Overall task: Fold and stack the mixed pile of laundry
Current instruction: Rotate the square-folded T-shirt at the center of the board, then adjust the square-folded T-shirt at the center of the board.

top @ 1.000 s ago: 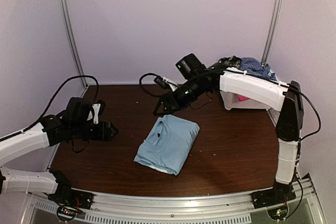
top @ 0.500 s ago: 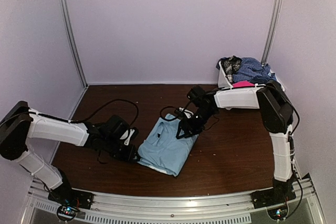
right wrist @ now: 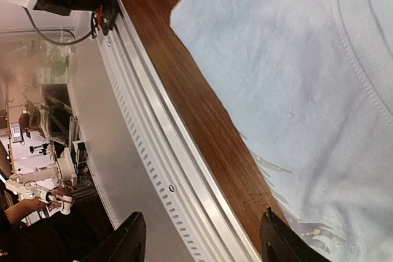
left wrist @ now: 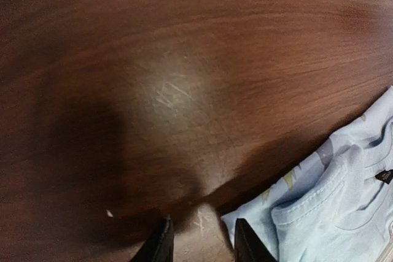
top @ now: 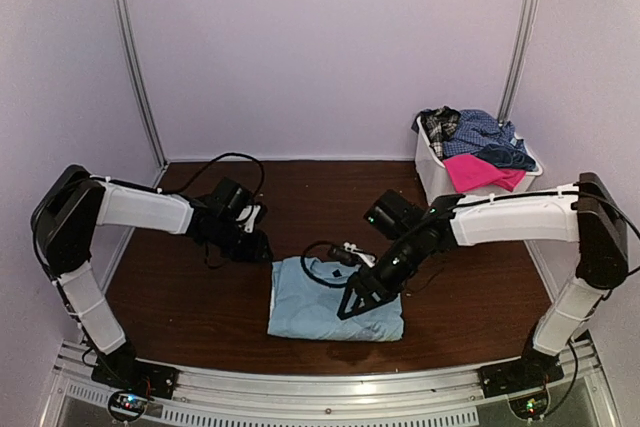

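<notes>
A folded light blue T-shirt (top: 335, 299) lies flat on the brown table near the front edge. My left gripper (top: 262, 247) sits low by the shirt's far left corner, jaws a little apart with bare table between them (left wrist: 199, 243); the shirt's collar (left wrist: 344, 194) lies just right of it. My right gripper (top: 352, 307) hovers over the shirt's front part, part open and empty (right wrist: 202, 243), with the shirt (right wrist: 307, 78) beneath it. The rest of the laundry pile fills a basket: blue check shirt (top: 482, 131), hot pink piece (top: 480, 173), plaid piece (top: 437, 123), dark navy piece (top: 506, 156).
The white plastic basket (top: 436, 185) stands at the back right by the wall. A slotted metal rail (top: 330, 387) runs along the table's front edge, close under the shirt (right wrist: 178, 170). Black cables trail from both wrists over the table.
The shirt has shifted toward the front and now lies square to the edge. My left gripper moved from its near left side to its far left corner. My right gripper moved forward over the shirt.
</notes>
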